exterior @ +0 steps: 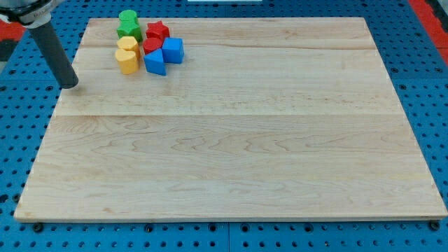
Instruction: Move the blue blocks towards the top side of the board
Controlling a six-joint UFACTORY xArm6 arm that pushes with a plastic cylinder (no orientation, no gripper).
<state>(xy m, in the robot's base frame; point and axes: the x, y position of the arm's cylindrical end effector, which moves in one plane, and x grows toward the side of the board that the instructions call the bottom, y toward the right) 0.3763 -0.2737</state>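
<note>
Two blue blocks sit near the view's top left of the wooden board [231, 140]: a blue cube [173, 50] and a blue block [155, 62] just left and below it, touching it. They are part of a tight cluster with other blocks. My tip [71, 85] is at the board's left edge, well to the left of the cluster and slightly below it, touching no block.
In the cluster: two green blocks [128, 24] at the top, a red star [157, 31], a red cylinder [152, 45], and two yellow blocks [127, 57] on the left. A blue pegboard [420, 70] surrounds the board.
</note>
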